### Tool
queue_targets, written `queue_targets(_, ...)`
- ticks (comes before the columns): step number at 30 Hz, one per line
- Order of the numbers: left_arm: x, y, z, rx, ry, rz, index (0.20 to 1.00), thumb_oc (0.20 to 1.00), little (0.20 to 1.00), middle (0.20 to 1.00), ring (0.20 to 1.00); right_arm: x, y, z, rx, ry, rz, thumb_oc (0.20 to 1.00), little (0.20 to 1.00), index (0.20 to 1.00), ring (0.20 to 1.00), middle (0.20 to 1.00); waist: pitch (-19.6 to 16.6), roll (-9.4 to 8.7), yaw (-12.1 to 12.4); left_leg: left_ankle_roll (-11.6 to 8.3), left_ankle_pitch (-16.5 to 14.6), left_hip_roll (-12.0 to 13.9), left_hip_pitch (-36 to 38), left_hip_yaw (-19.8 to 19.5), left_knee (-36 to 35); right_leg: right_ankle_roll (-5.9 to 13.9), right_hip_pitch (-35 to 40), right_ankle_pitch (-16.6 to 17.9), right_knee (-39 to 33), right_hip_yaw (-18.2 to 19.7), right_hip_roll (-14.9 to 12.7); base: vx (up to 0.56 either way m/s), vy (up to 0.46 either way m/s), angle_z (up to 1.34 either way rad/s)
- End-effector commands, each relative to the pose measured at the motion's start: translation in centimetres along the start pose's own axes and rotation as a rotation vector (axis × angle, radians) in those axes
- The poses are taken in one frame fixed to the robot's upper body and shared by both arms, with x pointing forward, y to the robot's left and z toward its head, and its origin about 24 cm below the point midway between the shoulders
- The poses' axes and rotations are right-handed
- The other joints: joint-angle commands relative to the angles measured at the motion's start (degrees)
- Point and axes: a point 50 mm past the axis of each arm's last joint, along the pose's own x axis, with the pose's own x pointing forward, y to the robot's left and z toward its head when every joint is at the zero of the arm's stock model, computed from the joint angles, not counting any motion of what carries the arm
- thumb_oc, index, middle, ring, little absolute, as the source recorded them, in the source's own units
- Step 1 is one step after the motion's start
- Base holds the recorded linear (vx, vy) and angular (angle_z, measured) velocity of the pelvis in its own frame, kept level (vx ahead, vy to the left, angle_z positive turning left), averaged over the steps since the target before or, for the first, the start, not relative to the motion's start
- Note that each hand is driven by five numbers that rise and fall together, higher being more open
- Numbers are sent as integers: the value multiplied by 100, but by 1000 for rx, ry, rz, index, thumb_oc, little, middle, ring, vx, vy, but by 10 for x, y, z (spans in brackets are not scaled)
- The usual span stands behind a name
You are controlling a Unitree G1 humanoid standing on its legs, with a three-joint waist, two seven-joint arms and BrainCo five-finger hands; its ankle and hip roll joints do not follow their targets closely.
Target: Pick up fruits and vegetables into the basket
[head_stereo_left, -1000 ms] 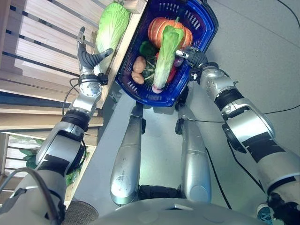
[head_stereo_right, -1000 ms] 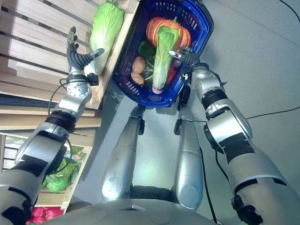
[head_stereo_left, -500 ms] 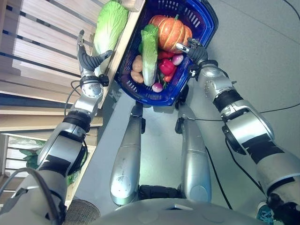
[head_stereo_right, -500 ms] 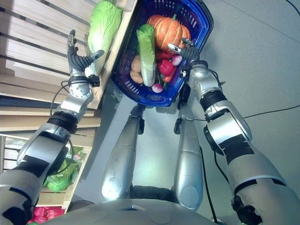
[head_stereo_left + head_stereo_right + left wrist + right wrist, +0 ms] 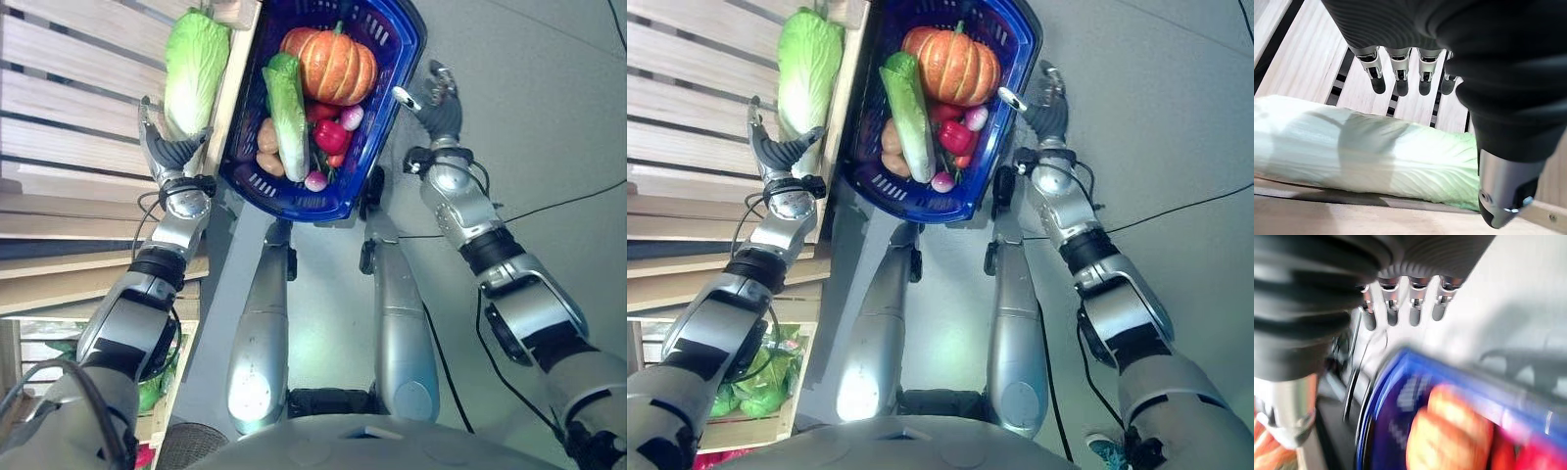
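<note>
A blue basket (image 5: 384,88) holds an orange pumpkin (image 5: 330,64), a long green cabbage (image 5: 287,117), a red pepper (image 5: 331,135), potatoes (image 5: 266,147) and a pink radish (image 5: 314,181). Another cabbage (image 5: 194,69) lies on the wooden shelf left of the basket. My left hand (image 5: 167,152) is open just below this cabbage, its fingers (image 5: 1400,78) straight above the pale leaves (image 5: 1366,156). My right hand (image 5: 439,103) is open beside the basket's right rim, apart from it. Past its straight fingers (image 5: 1400,308) the blue rim (image 5: 1396,377) shows.
The slatted wooden shelf (image 5: 78,108) runs along the left. A lower crate (image 5: 754,382) holds more leafy greens. Grey floor (image 5: 529,78) spreads to the right of the basket.
The cabbage in the basket has dropped from across the pumpkin to the basket's left side. My right hand has drawn away from the basket's rim to the right. The camera has shifted.
</note>
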Motion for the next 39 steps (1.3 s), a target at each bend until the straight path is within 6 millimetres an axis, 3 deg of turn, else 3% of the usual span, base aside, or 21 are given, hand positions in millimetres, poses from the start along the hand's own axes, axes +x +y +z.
queue_targets(1, -1, 23, -28, 71, 71, 110, 1000, 1000, 1000, 1000, 1000, -7, -34, 5, -4, -123, -162, 1000, 1000, 1000, 1000, 1000, -232, 278, -227, 170, 229, -234, 28, 288, -446, 209, 232, -806, 425, -192, 425, 1, 17, -10)
queue_targets(9, 3, 43, -48, 132, 155, 167, 1000, 1000, 1000, 1000, 1000, -16, -91, -30, -26, -15, -448, 1000, 1000, 1000, 1000, 1000, -232, 199, -351, 173, 157, -195, 1, 306, -410, 214, 219, -812, 391, -135, 438, 6, 10, -5)
queue_targets(13, 10, 55, -56, 156, 216, 189, 1000, 1000, 1000, 1000, 1000, -29, -127, -63, -49, 140, -549, 1000, 1000, 1000, 1000, 1000, -232, 152, -399, 191, 114, -177, -4, 321, -381, 202, 226, -815, 361, -124, 458, 12, 4, -2)
queue_targets(19, 13, 65, -66, 157, 326, 217, 1000, 1000, 1000, 1000, 1000, -44, -155, -88, -117, 296, -618, 1000, 1000, 1000, 1000, 1000, -232, 126, -412, 217, 86, -161, 28, 339, -371, 186, 276, -817, 333, -113, 471, 21, 9, -5)
queue_targets(29, 13, 72, -78, 115, 479, 214, 1000, 1000, 1000, 1000, 1000, -40, -156, -91, -145, 348, -583, 1000, 1000, 1000, 1000, 1000, -232, 63, -423, 220, 64, -143, 27, 349, -356, 173, 281, -823, 325, -119, 467, 2, 1, -1)
queue_targets(39, 20, 67, -73, 96, 521, 106, 1000, 1000, 1000, 1000, 1000, -28, -147, -82, -134, 322, -558, 1000, 1000, 1000, 1000, 1000, -232, -2, -442, 208, 111, -132, -81, 364, -427, 182, 175, -743, 220, -109, 481, 0, 0, 0)
